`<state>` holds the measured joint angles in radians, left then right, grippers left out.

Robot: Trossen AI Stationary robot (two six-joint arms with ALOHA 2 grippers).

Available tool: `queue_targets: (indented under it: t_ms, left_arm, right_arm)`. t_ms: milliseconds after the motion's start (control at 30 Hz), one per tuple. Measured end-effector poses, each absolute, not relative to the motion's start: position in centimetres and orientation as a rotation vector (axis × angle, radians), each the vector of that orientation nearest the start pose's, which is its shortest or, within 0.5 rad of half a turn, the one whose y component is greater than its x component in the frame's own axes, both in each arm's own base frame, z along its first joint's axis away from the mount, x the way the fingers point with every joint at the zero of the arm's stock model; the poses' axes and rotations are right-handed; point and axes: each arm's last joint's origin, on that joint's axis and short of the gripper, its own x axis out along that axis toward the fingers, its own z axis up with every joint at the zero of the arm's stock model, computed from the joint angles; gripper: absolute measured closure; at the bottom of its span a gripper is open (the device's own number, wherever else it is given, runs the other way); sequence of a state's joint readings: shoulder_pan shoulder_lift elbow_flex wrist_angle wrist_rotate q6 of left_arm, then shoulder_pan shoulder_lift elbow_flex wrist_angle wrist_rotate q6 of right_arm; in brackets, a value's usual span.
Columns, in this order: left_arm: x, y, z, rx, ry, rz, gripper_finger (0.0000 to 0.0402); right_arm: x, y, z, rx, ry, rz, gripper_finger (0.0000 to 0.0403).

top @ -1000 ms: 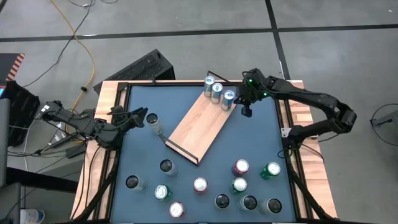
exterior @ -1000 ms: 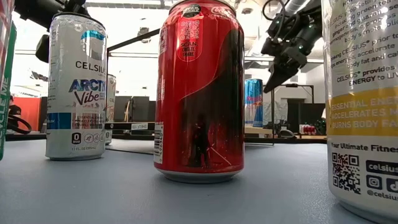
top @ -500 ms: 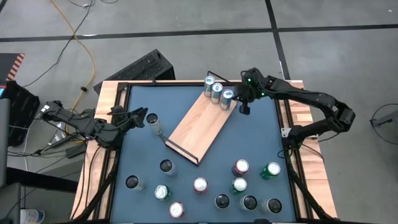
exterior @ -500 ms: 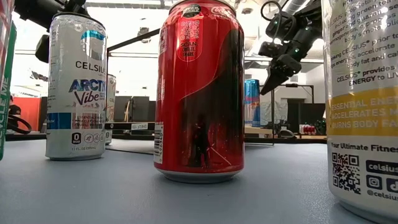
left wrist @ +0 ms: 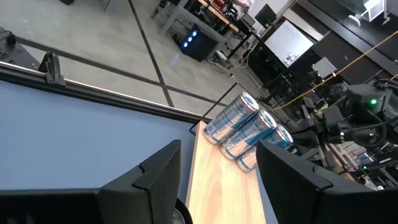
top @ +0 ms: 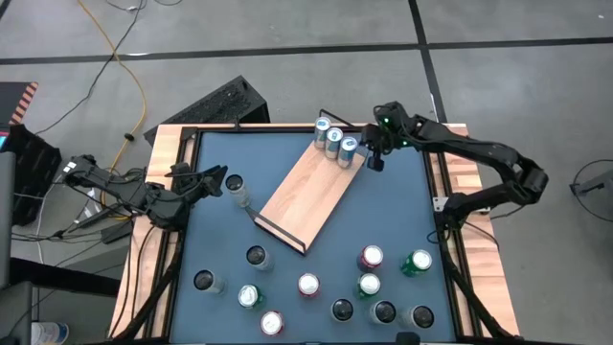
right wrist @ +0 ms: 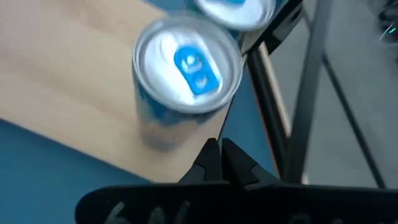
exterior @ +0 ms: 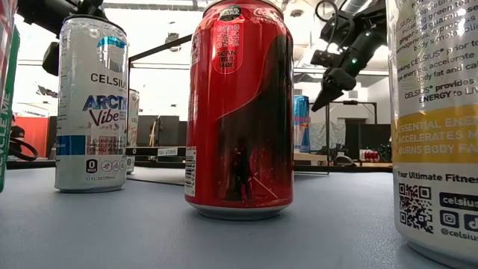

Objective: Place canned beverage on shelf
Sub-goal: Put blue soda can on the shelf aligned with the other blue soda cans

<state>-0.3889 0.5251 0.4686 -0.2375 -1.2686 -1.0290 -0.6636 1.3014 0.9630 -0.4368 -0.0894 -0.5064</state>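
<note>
**Three cans on the shelf, right gripper clenched beside them**

At the table's left edge the left gripper [top: 222, 180] waits with its fingers parted and nothing between them; a single can [top: 236, 184] stands just beside its tips; the light-wood shelf [top: 305, 196] lies diagonally across the blue tabletop [top: 393, 211], its wire rail at the far end; three blue-topped cans [top: 334, 139] stand in a row there, touching one another; the right gripper [top: 374, 163] hangs just beside the nearest of them, above the shelf's edge, fingers clenched together and holding nothing; along the near side a loose cluster of cans [top: 369, 285] stands on the tabletop, a white Celsius can [exterior: 239, 112] closest to the low camera.
</note>
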Motion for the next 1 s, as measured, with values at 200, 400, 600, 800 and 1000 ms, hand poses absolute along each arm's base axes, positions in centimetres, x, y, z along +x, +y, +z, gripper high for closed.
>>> queue_targets:
  t_ms: [200, 400, 600, 800, 1000]
  left_arm:
    - [11.5, -1.7, 26.0, -0.734, -0.256, 0.88, 0.0207]
    - [11.4, -1.7, 25.9, -0.725, -0.248, 0.884, 0.0207]
    - [11.4, -1.7, 25.8, -0.724, -0.247, 0.886, 0.0207]
    - [11.4, -1.7, 25.8, -0.722, -0.253, 0.894, 0.0207]
    - [11.4, -1.7, 25.8, -0.721, -0.254, 0.896, 0.0207]
  right_arm:
    - [21.5, -15.7, 27.5, -0.213, 0.793, -0.341, 0.0403]
    - [21.8, -15.8, 27.3, -0.219, 0.792, -0.345, 0.0403]
    - [21.5, -16.2, 27.4, -0.23, 0.793, -0.359, 0.0403]
    - [21.0, -16.2, 28.4, -0.225, 0.736, -0.402, 0.0403]
    - [20.5, -13.4, 31.8, -0.298, 0.596, -0.348, 0.0403]
